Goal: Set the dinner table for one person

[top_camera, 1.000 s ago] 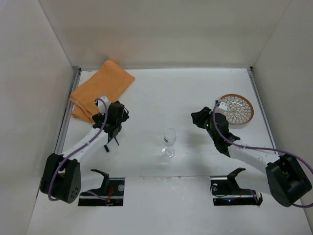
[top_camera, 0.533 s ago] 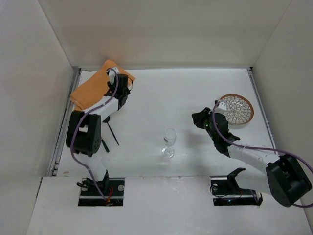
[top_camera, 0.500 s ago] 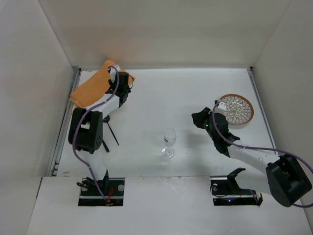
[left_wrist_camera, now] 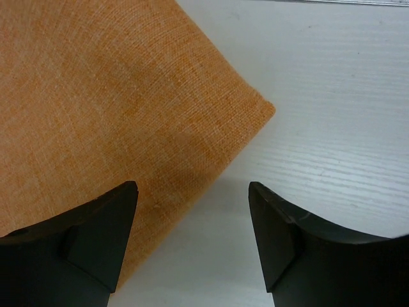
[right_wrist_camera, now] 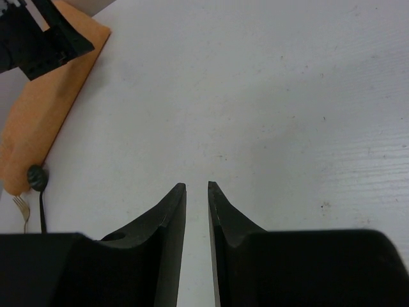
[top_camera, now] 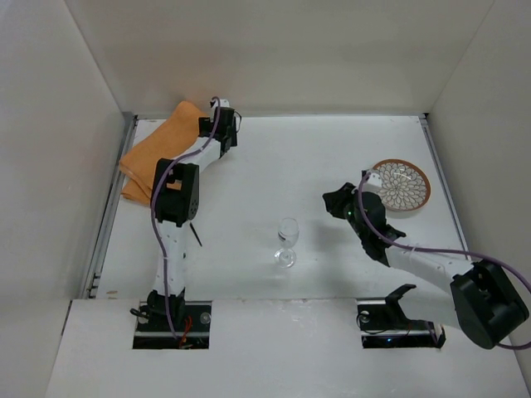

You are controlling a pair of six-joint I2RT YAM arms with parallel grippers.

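On the white dinner table (top_camera: 315, 157), my left arm reaches to the far back left. There the left gripper (top_camera: 222, 123) hangs over the right corner of the orange folded cloth (top_camera: 158, 157). In the left wrist view this gripper (left_wrist_camera: 192, 188) is open and empty, with the cloth's edge (left_wrist_camera: 115, 96) running between its fingers. My right gripper (top_camera: 336, 201) hovers mid-table, right of the wine glass (top_camera: 287, 240). Seen in the right wrist view, the right gripper (right_wrist_camera: 195, 185) has only a narrow slit between its fingers, with nothing in it.
A round patterned plate (top_camera: 400, 184) lies at the right, behind the right gripper. A black utensil (top_camera: 195, 235) lies by the left arm, and a fork (right_wrist_camera: 22, 208) shows beside it in the right wrist view. Metal rails (top_camera: 112, 207) edge the table.
The left arm swung from the utensils at the front left out to the cloth's far corner. The right arm barely moved; its fingers drew closer together.
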